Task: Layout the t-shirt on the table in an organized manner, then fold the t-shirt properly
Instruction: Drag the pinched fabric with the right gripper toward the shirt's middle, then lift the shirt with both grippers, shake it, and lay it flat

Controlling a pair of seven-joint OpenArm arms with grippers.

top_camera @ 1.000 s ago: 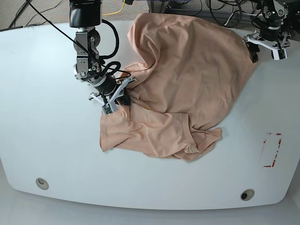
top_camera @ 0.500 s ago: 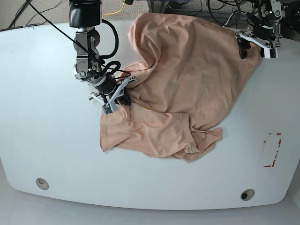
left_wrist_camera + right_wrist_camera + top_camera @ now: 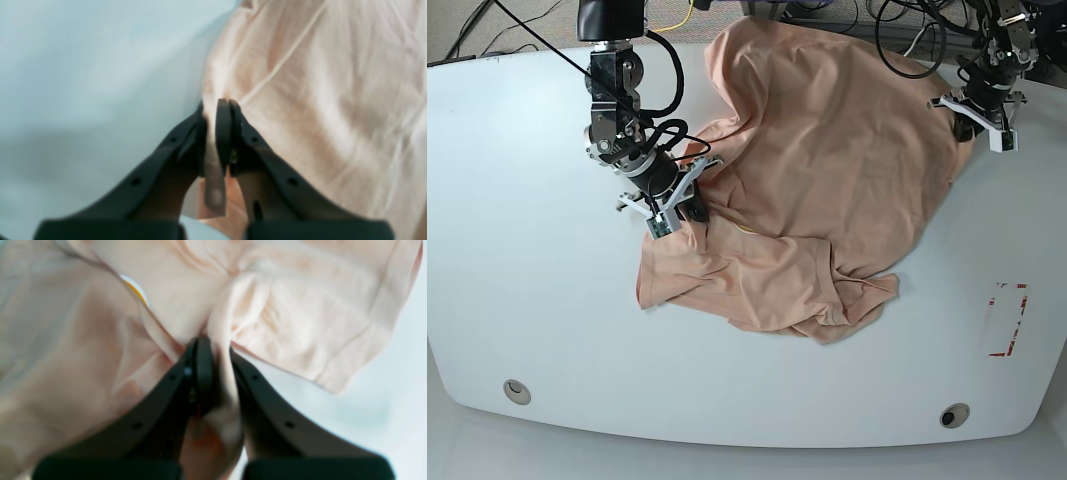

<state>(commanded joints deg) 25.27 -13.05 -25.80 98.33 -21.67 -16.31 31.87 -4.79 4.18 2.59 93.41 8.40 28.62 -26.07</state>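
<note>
Both arms are clamped on the t-shirt (image 3: 827, 170), which lies crumpled across the middle and far part of the table (image 3: 517, 290). Right gripper (image 3: 682, 212), on the left of the base view: jaws clenched on a bunched fold at the shirt's left edge. In the right wrist view the right gripper (image 3: 217, 353) has cloth pinched between both black fingers (image 3: 203, 373), fabric spilling down between them, and a small yellow bit of print (image 3: 135, 290) shows up-left of the pinch. Left gripper (image 3: 967, 125), on the right of the base view, sits at the far right edge of the shirt; the left wrist view shows the left gripper (image 3: 215, 111) with jaws closed on a thin strip of the cloth's edge, white table to the left of it, fabric with a seam line to the right. The shirt is not flat: a tall ridge runs through the far-left part, a folded-over flap with a sleeve-like lobe lies at the near edge, wrinkles bunch toward the near right. The near half of the table carries two round holes (image 3: 517, 390) near the front edge and a red-outlined rectangle (image 3: 1007, 320) at the right, well apart from the shirt. Cables (image 3: 907, 30) lie beyond the far edge.
</note>
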